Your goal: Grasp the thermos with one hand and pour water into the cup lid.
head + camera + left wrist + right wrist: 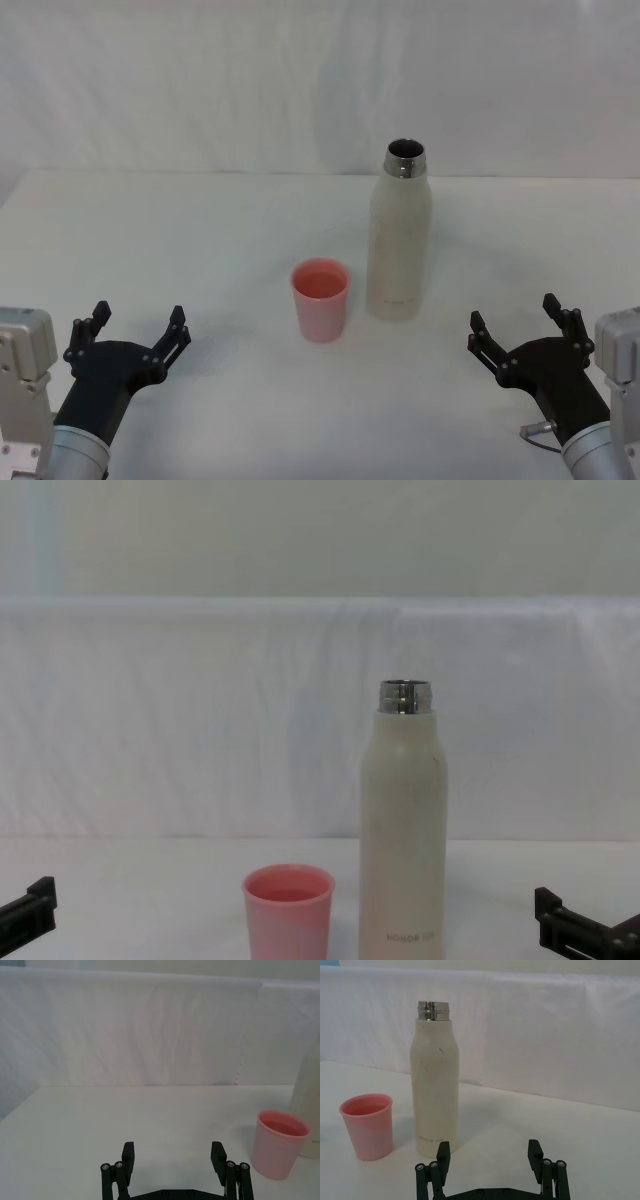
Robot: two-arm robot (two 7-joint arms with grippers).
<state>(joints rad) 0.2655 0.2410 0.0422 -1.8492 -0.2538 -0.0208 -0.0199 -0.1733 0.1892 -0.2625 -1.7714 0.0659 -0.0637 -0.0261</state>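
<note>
The cream-white thermos (400, 235) stands upright and uncapped at the table's middle, its steel neck open; I also see the thermos (435, 1085) (403, 830) from the side, and its edge (307, 1110) in the left wrist view. The pink cup lid (320, 298) (278, 1143) (368, 1125) (288, 910) stands just left of it, apart from it. My left gripper (139, 327) (173, 1157) hovers open near the front left. My right gripper (515, 320) (489, 1155) is open at the front right, short of the thermos. Neither holds anything.
The white table (200, 230) runs back to a white cloth backdrop (300, 80). Free room lies all around the two objects.
</note>
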